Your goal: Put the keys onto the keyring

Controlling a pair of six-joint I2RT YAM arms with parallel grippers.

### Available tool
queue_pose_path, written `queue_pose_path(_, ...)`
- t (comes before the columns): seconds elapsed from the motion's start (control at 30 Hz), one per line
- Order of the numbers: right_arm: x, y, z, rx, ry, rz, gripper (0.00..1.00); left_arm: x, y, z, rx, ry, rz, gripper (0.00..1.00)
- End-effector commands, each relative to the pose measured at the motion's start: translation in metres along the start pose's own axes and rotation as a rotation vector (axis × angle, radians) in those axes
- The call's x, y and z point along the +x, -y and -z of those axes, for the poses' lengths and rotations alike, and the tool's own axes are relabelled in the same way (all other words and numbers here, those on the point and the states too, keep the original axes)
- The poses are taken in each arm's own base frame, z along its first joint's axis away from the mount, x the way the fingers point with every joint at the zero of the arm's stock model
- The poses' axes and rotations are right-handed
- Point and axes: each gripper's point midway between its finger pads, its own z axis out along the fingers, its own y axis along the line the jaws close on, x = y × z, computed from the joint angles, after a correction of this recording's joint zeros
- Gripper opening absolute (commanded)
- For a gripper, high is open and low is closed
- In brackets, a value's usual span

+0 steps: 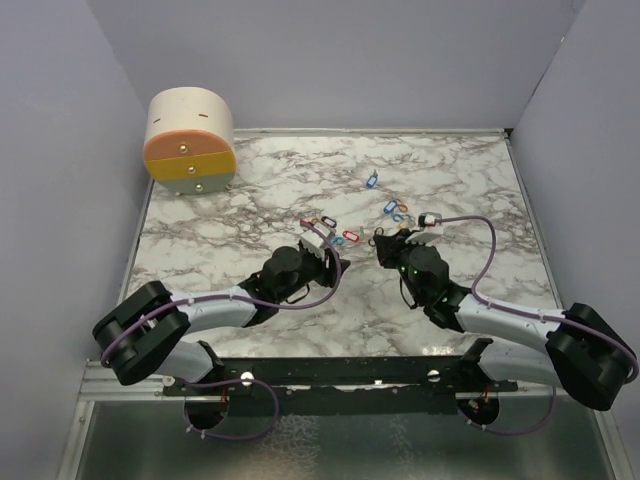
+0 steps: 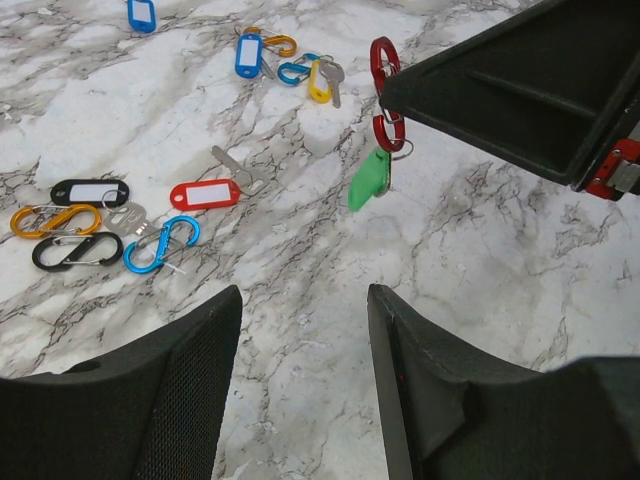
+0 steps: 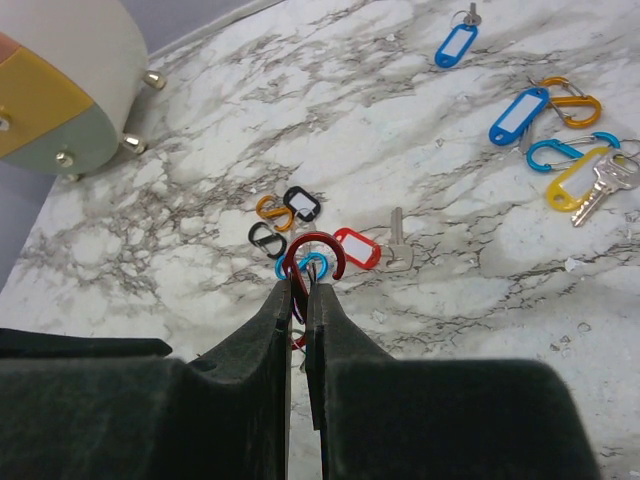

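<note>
My right gripper (image 3: 304, 290) is shut on a red carabiner keyring (image 3: 318, 250) and holds it above the marble. In the left wrist view the keyring (image 2: 386, 62) hangs from the right fingers (image 2: 520, 90) with a green key tag (image 2: 370, 180) dangling on it. My left gripper (image 2: 303, 300) is open and empty, just left of it and nearly as high over the table. A red key tag (image 2: 205, 194) with a metal key lies ahead of the left gripper. Blue tags (image 2: 248, 55) and a yellow tag (image 2: 318, 85) lie farther off.
A black tag (image 2: 90, 190) and orange (image 2: 40, 218), black (image 2: 75, 250) and blue (image 2: 160, 245) carabiners lie at the left. Another blue tag (image 1: 371, 181) lies farther back. A round cream and orange drawer unit (image 1: 190, 140) stands at the back left. Grey walls enclose the table (image 1: 250, 200).
</note>
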Motion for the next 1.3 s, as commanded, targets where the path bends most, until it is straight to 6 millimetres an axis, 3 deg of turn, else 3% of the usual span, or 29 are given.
queue_pose_path(0.0, -0.009, 0.011, -0.005, 0.073, 0.062, 0.014, 0.03, -0.012, 0.006, 0.005, 0.027, 0.048, -0.010, 0.56)
queue_pose_path(0.47, -0.016, 0.014, -0.006, 0.072, 0.121, -0.007, 0.04, -0.011, 0.003, 0.010, 0.017, 0.053, -0.013, 0.56)
queue_pose_path(0.6, -0.016, 0.014, -0.005, 0.075, 0.124, -0.020, 0.13, -0.011, 0.004, 0.010, 0.018, 0.054, -0.013, 0.56)
queue_pose_path(0.83, -0.016, 0.029, 0.000, 0.140, 0.132, -0.044, 0.16, -0.011, 0.003, 0.010, 0.015, 0.054, -0.011, 0.56)
queue_pose_path(0.93, -0.015, 0.034, 0.002, 0.152, 0.132, -0.048, 0.21, -0.010, 0.003, 0.010, 0.015, 0.052, -0.011, 0.56)
queue_pose_path(1.27, -0.015, 0.039, 0.003, 0.176, 0.133, -0.054, 0.25, -0.011, 0.002, 0.012, 0.012, 0.058, -0.012, 0.56)
